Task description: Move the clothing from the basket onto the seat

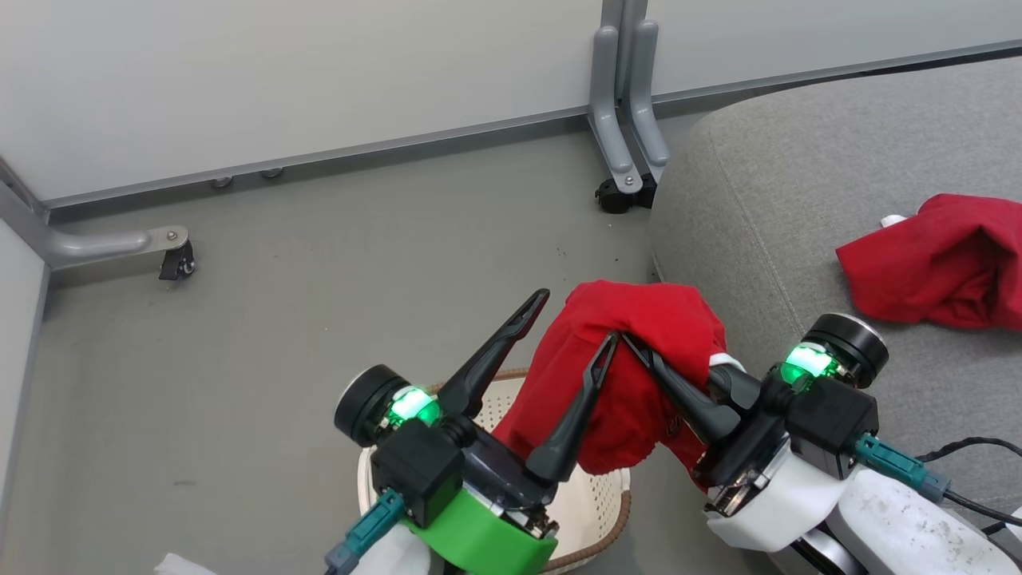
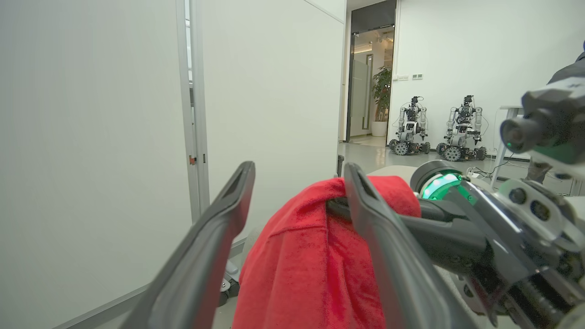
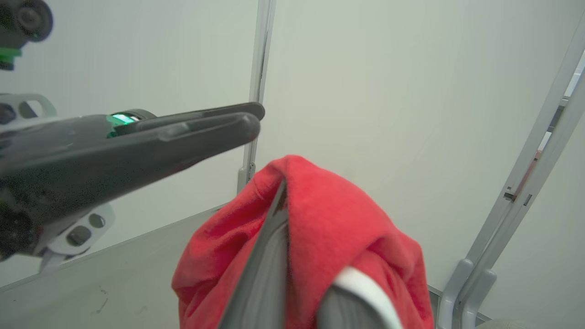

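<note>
right claw pinched the soft bright red white-trimmed fabric garment, held high so it cleared the cream perforated plastic basket | left claw gaped wide, empty, alongside | second crumpled red garment lay on the big grey woven sofa seat

Two red pieces of clothing are showing: the first garment and the second garment. One basket and one seat are sitting with them. Two grippers are reaching in, the left gripper and the right gripper, each carrying two fingers, four in all. At least three casters are resting on the floor, one at the left and two side by side under the paired legs. Across the room two more robots are standing, the first robot and the second robot, beside one potted plant.
</note>
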